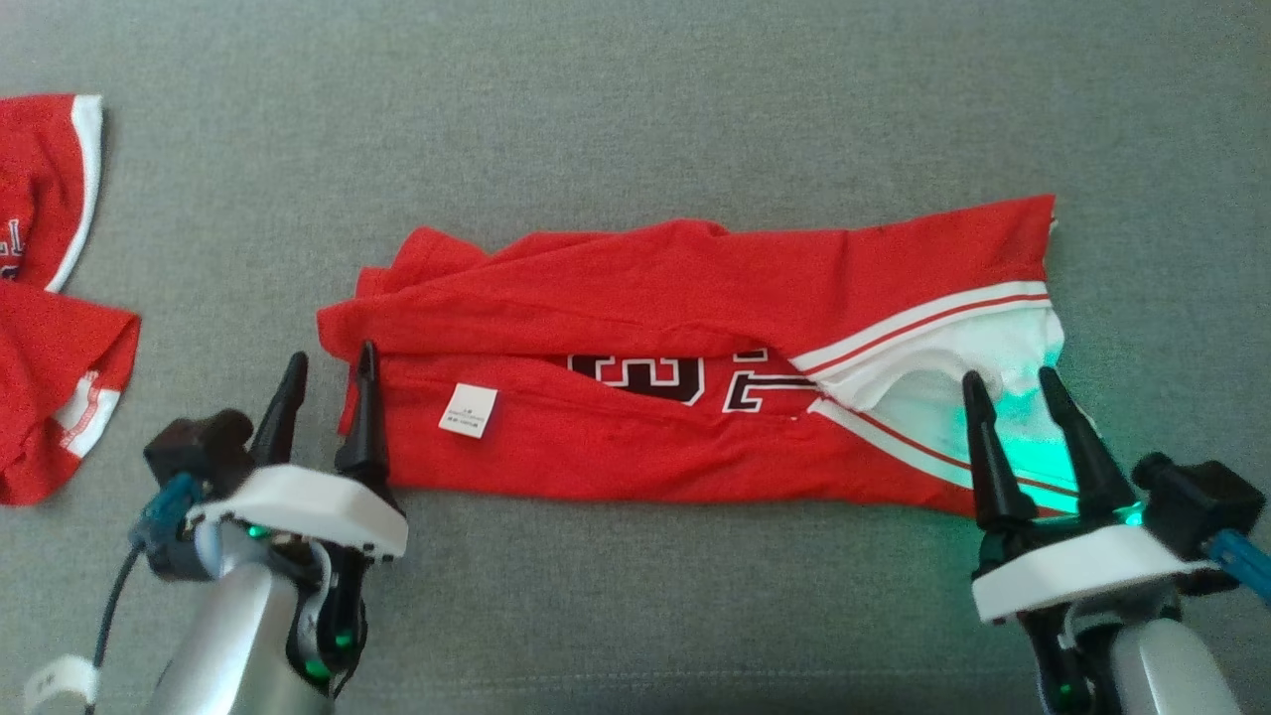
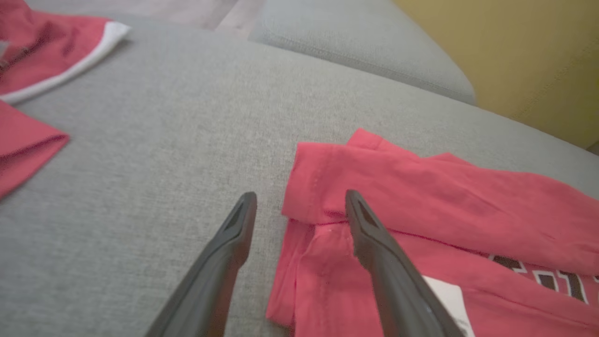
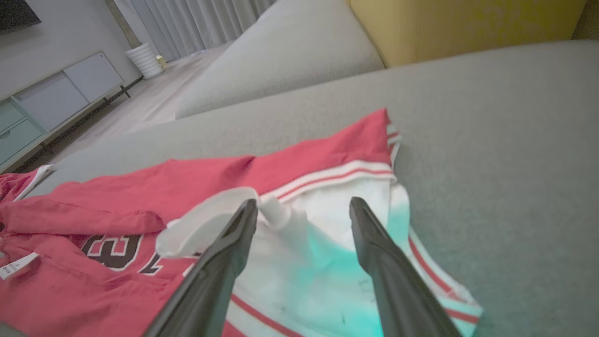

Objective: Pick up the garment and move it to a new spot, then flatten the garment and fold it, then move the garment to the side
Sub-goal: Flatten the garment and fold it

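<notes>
The garment [image 1: 635, 298] is a red jersey with white trim, dark lettering and a small white tag, lying as a long folded band across the grey cushion [image 1: 635, 109]. My left gripper [image 1: 333, 367] stands open at its left end, one finger over the cloth's edge [image 2: 327, 262], the other over bare cushion. My right gripper [image 1: 1008, 382] stands open above the white-trimmed right end [image 3: 327, 220], lit green. Neither holds anything.
A second red garment with white trim [image 1: 50, 288] lies crumpled at the far left of the cushion [image 2: 42, 56]. A yellow backrest [image 3: 458, 23] and another grey cushion [image 3: 281, 61] rise behind. Floor and a pale cabinet [image 3: 51, 98] lie beyond the sofa's edge.
</notes>
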